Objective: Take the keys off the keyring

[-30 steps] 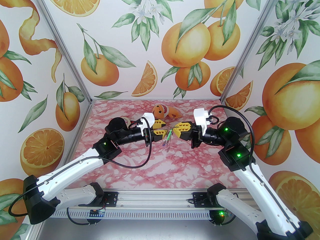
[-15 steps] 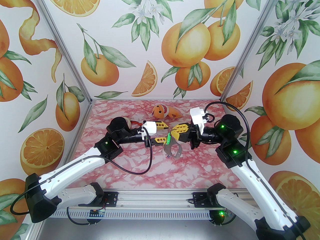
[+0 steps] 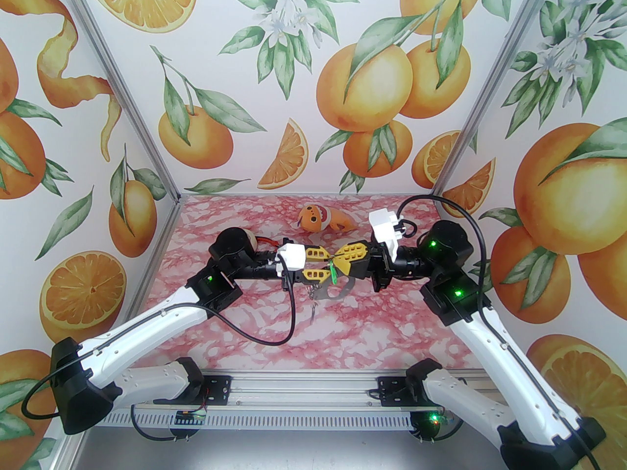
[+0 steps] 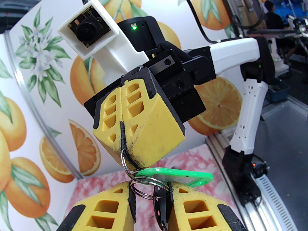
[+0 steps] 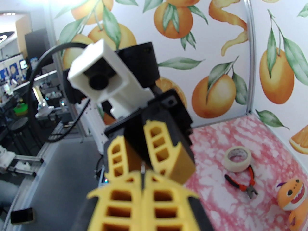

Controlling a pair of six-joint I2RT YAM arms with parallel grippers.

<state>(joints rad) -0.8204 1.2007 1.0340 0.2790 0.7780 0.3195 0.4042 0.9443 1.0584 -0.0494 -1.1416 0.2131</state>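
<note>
Evidently the unhooking is underway: the right gripper (image 4: 125, 150) holds its fingers together on a split ring (image 4: 124, 159) linked to the green key (image 4: 176, 176). The left gripper's (image 4: 151, 196) fingers flank a second ring (image 4: 144, 189); whether they pinch it I cannot tell. The keyring (image 3: 338, 293) dangles beneath them, above the surface (image 3: 313, 345). Next, I judge, comes a firm pinch and a twist apart. No lettering is readable.

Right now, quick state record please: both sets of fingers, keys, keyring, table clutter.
right fingers: shut on small silver split ring
left fingers: apart, straddling a larger split ring; grip unclear
bright green plastic key tag: on the rings, between both sets of fingers
dark grey metal keyring: hanging below the fingers
clutter: beige tape roll, red-handled pliers, orange plush toy, on the pink table
</note>
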